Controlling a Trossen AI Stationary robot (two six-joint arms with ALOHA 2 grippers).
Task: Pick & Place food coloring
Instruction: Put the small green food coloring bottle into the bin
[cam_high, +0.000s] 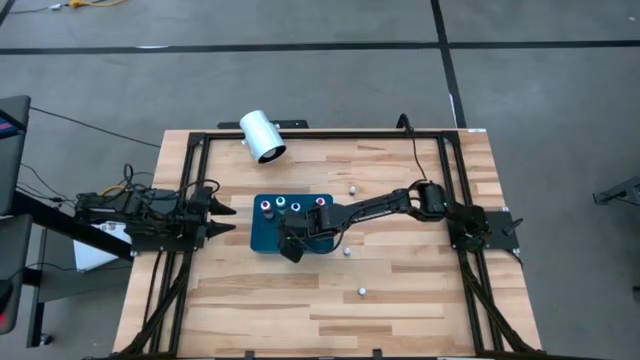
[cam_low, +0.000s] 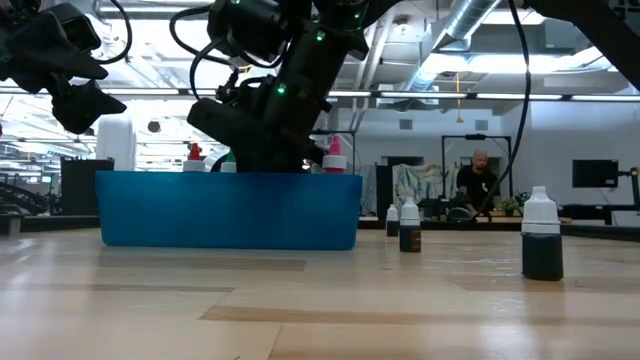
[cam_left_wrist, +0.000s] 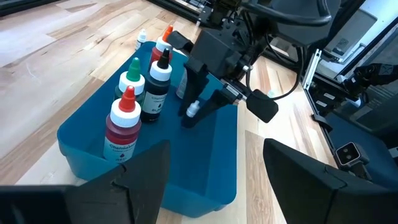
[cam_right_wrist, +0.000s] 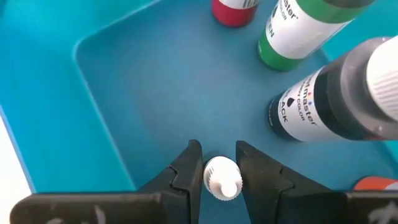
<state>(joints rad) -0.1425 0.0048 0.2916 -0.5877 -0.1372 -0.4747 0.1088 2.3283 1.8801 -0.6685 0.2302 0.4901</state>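
A teal tray (cam_high: 268, 238) lies mid-table. Food coloring bottles stand upright in it: a red one (cam_left_wrist: 124, 127), a green one (cam_left_wrist: 132, 78), a black one (cam_left_wrist: 158, 84) and one with an orange-red top (cam_left_wrist: 165, 37). My right gripper (cam_right_wrist: 219, 163) reaches down into the tray's near part (cam_high: 292, 240), shut on a small bottle. Three more bottles stand loose on the wood (cam_high: 353, 187), (cam_high: 347, 251), (cam_high: 361, 291). My left gripper (cam_high: 228, 218) waits open at the tray's left side, touching nothing. My right gripper pinches a small food coloring bottle by its white ribbed cap (cam_right_wrist: 222, 178) between the two fingers (cam_right_wrist: 186, 168). The fingers come from above, pointing down into the tray. The bottle stands upright with its cap toward the wrist. The cap hides its body, and whether its base touches the tray floor does not show.
A large white cylinder (cam_high: 262, 136) lies on its side near the table's far edge. A black frame (cam_high: 190, 160) runs along the table's sides. In the low view the loose bottles (cam_low: 541, 235), (cam_low: 409, 225) stand right of the tray wall (cam_low: 230, 208). A person (cam_low: 478, 180) is far behind.
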